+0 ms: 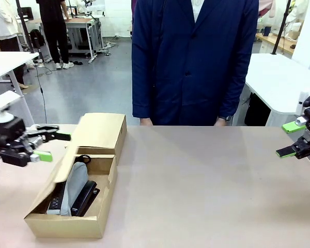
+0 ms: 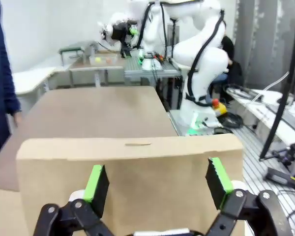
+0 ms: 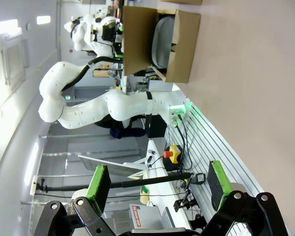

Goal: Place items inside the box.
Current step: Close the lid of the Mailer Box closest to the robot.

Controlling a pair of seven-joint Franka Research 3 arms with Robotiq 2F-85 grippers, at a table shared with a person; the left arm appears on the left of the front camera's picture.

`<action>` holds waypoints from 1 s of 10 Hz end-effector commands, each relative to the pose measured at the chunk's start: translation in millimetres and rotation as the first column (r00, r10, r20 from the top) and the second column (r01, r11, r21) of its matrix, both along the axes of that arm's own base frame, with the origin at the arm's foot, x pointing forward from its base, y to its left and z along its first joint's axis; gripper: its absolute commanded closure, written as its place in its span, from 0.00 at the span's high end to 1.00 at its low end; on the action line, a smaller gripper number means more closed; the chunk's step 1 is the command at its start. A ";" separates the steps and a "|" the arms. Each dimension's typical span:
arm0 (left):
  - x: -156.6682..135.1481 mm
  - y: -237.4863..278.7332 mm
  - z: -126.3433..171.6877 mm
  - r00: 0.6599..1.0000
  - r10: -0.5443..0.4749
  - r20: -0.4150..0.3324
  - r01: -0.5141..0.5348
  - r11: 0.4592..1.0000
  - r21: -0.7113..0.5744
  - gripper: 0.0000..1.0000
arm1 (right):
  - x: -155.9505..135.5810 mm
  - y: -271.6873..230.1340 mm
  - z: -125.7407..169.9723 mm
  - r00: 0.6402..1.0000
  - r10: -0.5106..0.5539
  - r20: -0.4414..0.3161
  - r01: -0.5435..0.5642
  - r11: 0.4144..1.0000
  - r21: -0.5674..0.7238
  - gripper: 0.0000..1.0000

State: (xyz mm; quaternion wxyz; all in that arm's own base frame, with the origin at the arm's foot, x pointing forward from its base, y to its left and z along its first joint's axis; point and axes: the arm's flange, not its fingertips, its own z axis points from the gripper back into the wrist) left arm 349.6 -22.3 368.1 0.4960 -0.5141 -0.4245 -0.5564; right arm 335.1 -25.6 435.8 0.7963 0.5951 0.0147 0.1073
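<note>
Box (image 1: 95,227) long axis running toward person (image 1: 194,62), flap (upright) left

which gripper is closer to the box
Left. The left gripper is open right beside the box lid; the right gripper is open far across the table.

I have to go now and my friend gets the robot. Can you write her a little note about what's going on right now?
Left gripper: open, empty, at the left side of the box, jaws facing its raised flap lid.
Right gripper: open, empty, off at the table's right edge.
Inside the box: grey pencil case, black stapler, and another dark item by the left wall, too hidden to name.
Person's hands rest at the far table edge.
Done: items packed.
Left: probably shutting the lid, which is up.
</note>
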 end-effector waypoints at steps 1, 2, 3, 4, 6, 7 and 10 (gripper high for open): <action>-115.4 -68.1 -39.0 1.000 -0.010 0.026 0.008 0.995 0.099 1.00 | 2.7 0.9 -1.2 1.000 -0.003 0.017 0.003 1.000 0.003 1.00; -121.2 -76.5 -48.9 0.999 -0.013 0.053 0.006 0.990 0.139 1.00 | 2.7 0.9 -1.2 1.000 -0.003 0.017 0.003 1.000 0.003 1.00; -125.9 -83.6 -61.2 0.997 -0.011 0.082 -0.004 0.983 0.184 1.00 | 2.7 0.9 -1.2 1.000 -0.003 0.017 0.003 1.000 0.003 1.00; -130.7 -89.3 -73.9 0.994 -0.013 0.110 -0.013 0.972 0.233 1.00 | 2.7 0.9 -1.2 1.000 -0.003 0.017 0.003 1.000 0.003 1.00; -135.5 -92.5 -89.3 0.991 -0.024 0.130 -0.014 0.958 0.287 1.00 | 2.7 0.9 -1.2 1.000 -0.003 0.017 0.003 1.000 0.003 1.00; -136.2 -92.5 -93.5 0.991 -0.024 0.129 -0.015 0.956 0.293 1.00 | 2.7 0.9 -1.2 1.000 -0.003 0.017 0.003 1.000 0.003 1.00; -134.6 -92.6 -94.0 0.992 -0.015 0.124 -0.021 0.959 0.284 1.00 | 2.7 0.9 -1.2 1.000 -0.003 0.017 0.003 1.000 0.003 1.00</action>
